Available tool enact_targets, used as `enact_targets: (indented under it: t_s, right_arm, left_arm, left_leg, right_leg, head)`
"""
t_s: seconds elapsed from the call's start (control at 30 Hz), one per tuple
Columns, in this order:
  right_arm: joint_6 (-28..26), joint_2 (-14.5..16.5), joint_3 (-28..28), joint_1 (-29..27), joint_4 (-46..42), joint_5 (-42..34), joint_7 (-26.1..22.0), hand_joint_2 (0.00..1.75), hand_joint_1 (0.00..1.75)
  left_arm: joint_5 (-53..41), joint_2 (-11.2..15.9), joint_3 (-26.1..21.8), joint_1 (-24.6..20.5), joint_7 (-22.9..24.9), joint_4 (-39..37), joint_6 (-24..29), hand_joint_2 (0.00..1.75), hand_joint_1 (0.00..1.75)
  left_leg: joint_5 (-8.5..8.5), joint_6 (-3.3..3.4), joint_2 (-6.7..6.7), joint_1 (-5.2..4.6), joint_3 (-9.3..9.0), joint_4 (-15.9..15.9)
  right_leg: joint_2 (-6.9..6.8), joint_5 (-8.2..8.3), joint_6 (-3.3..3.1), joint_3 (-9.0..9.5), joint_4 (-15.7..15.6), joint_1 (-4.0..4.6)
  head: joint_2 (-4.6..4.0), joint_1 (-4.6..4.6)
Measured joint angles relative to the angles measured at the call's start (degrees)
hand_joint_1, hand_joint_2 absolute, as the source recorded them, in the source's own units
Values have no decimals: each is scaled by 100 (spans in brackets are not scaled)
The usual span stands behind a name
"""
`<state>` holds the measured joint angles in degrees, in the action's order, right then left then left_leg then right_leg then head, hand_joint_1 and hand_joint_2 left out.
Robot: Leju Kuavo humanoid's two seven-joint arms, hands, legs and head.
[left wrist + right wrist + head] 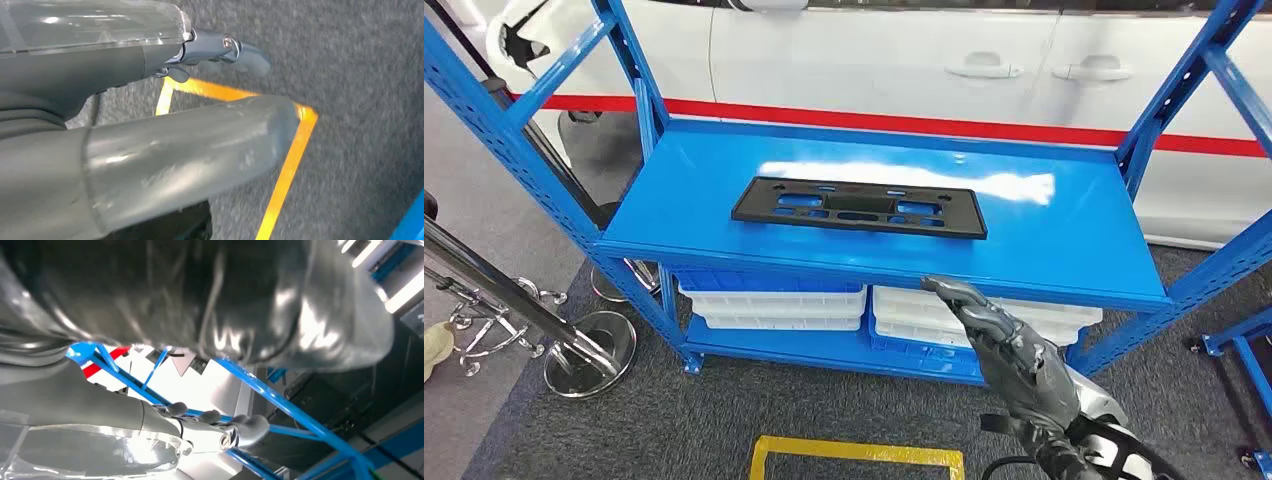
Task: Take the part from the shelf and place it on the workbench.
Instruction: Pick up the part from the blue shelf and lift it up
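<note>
A flat black plastic part (859,207) with several cut-outs lies lengthwise near the middle of the blue shelf (1064,230) board. My right hand (1009,355) is raised in front of the shelf's front edge, below and to the right of the part, with its fingers stretched out and holding nothing. In the right wrist view the right hand (200,300) has its thumb and fingers (240,427) apart against the blue frame. My left hand (150,150) hangs over the grey carpet, with its fingers (235,52) apart from the thumb and nothing in them.
White bins (774,300) fill the shelf level below. A white car (904,60) with a red barrier belt in front of it stands behind the shelf. A chrome stand (589,350) is on the floor at the left. A yellow tape rectangle (854,452) marks the carpet. Another blue frame (1239,340) stands at the right.
</note>
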<state>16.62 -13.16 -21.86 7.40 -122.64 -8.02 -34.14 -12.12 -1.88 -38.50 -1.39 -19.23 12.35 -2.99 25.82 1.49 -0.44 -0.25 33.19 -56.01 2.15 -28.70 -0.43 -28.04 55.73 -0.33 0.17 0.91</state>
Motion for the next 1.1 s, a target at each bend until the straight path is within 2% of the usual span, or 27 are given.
enact_targets:
  t_s: [0.07,0.13,0.17,0.23,0.27,0.3,0.33,0.37,0.43,0.47,0.5,0.6,0.63,0.67,0.77,0.8,0.83,0.87,0.93,0.97,1.0,1.07,1.1]
  right_arm:
    - [-2,0,-4,5,-1,0,-2,0,0]
    - [-9,0,-10,27,-3,0,-5,0,0]
    - [-14,-1,-13,45,-3,0,-5,0,0]
    - [-20,-3,-21,65,-1,-3,-5,0,0]
    - [-21,-5,-26,65,2,-5,-3,0,0]
    - [-20,-6,-31,64,4,-8,-2,0,0]
    - [-19,-8,-37,64,8,-13,1,0,0]
    - [-17,-12,-39,65,10,-18,3,0,0]
    - [-12,-23,-41,65,16,-28,8,0,0]
    - [-9,-29,-42,68,20,-33,10,0,0]
    - [-7,-33,-41,69,25,-36,13,0,0]
    - [-5,-37,-41,68,32,-39,15,0,0]
    - [-5,-37,-42,67,33,-38,14,0,0]
    - [-6,-37,-41,66,35,-35,14,0,0]
    - [-8,-37,-42,35,62,-23,15,0,0]
    - [-9,-37,-42,13,77,-16,20,0,0]
    - [-11,-38,-42,-12,93,-8,31,0,0]
    - [-15,-39,-42,-38,111,3,53,0,0]
    - [-20,-42,-43,-93,163,35,129,0,0]
    - [-21,-42,-45,-124,200,52,174,0,0]
    - [-21,-43,-48,-158,246,69,216,0,0]
    - [-21,-45,-57,-221,328,87,271,0,0]
    - [-21,-51,-63,-241,365,89,322,44,0]
  left_arm:
    - [-2,1,-1,7,-1,0,-1,0,0]
    - [-10,-1,-1,10,-3,0,-4,0,0]
    - [-21,-2,-1,6,-6,0,-7,0,0]
    - [-43,-2,-1,0,-11,0,-13,0,0]
    - [-51,-2,-1,4,-13,0,-16,0,0]
    - [-55,-2,-1,9,-14,0,-19,0,0]
    - [-60,-2,-1,13,-16,0,-20,0,0]
    - [-63,-2,-1,13,-18,0,-22,0,0]
    - [-74,-5,-1,7,-21,-2,-27,0,0]
    - [-84,-8,-1,2,-22,-4,-30,0,0]
    - [-95,-11,-1,1,-23,-6,-31,0,0]
    - [-115,-10,-2,-5,-28,-10,-32,0,0]
    - [-120,-9,-2,-10,-31,-10,-33,0,0]
    - [-130,-9,-2,-17,-34,-10,-40,0,0]
    - [-157,-11,-1,-19,-37,-11,-58,0,0]
    - [-158,-11,-1,-14,-37,-11,-58,0,0]
    - [-158,-11,-1,-7,-37,-12,-60,0,0]
    - [-159,-10,-1,-3,-38,-13,-61,0,0]
    - [-161,-8,-1,1,-44,-14,-63,0,0]
    - [-163,-7,-1,0,-49,-16,-64,0,0]
    - [-166,-7,-1,1,-52,-17,-64,0,0]
    - [-169,-7,-1,15,-56,-20,-66,0,0]
    - [-175,-9,-1,23,-57,-21,-66,0,0]
  left_leg:
    - [-38,39,5,19,-51,29]
    - [-72,98,10,55,-163,71]
    - [-65,117,11,68,-215,79]
    - [-12,138,14,74,-267,82]
    - [21,136,15,75,-295,81]
    - [61,132,16,75,-336,80]
    - [106,125,16,77,-393,80]
    - [155,116,15,80,-467,83]
    - [251,84,9,83,-634,113]
    - [291,53,4,81,-695,134]
    - [323,16,3,79,-739,158]
    - [348,-88,10,72,-779,81]
    - [377,-108,11,75,-734,-60]
    - [466,-123,12,81,-612,-297]
    - [931,-176,13,98,80,-1376]
    - [989,-189,13,100,267,-1581]
    - [919,-191,13,100,356,-1589]
    - [719,-185,13,100,339,-1388]
    - [194,-152,13,91,124,-661]
    - [67,-130,14,76,31,-337]
    - [-7,-98,13,60,-28,-139]
    - [0,-36,13,42,-66,-25]
    - [-49,-3,17,58,-100,-10]
  right_leg:
    - [-2,14,35,26,29,14]
    - [-48,-76,90,9,204,19]
    - [-83,-203,121,-101,431,11]
    - [-142,-535,184,-543,1142,-13]
    - [-150,-651,211,-785,1470,-26]
    - [-156,-672,225,-956,1640,-35]
    - [-164,-578,228,-1029,1609,-42]
    - [-173,-364,216,-993,1364,-44]
    - [-195,197,152,-769,597,-22]
    - [-203,357,110,-681,305,-1]
    - [-208,460,67,-634,136,20]
    - [-185,476,-39,-556,41,19]
    - [-181,458,-72,-509,23,6]
    - [-180,438,-106,-466,10,-2]
    - [-181,366,-169,-411,8,7]
    - [-172,337,-170,-396,16,11]
    - [-163,303,-165,-368,24,13]
    - [-154,266,-156,-327,31,13]
    - [-147,187,-127,-220,38,16]
    - [-145,156,-105,-193,43,18]
    - [-143,129,-76,-186,48,22]
    - [-135,94,-15,-185,40,29]
    - [-135,65,14,-169,42,31]
  head:
    - [0,-1]
    - [0,-2]
    - [0,-2]
    - [0,-3]
    - [0,-3]
    - [0,-3]
    - [0,-3]
    - [0,-3]
    - [0,-3]
    - [0,-6]
    - [0,-8]
    - [0,-9]
    - [0,-9]
    - [0,-9]
    - [0,-8]
    - [0,-8]
    - [0,-8]
    - [0,-8]
    - [0,-8]
    - [0,-8]
    - [0,-8]
    - [0,-7]
    - [0,-7]
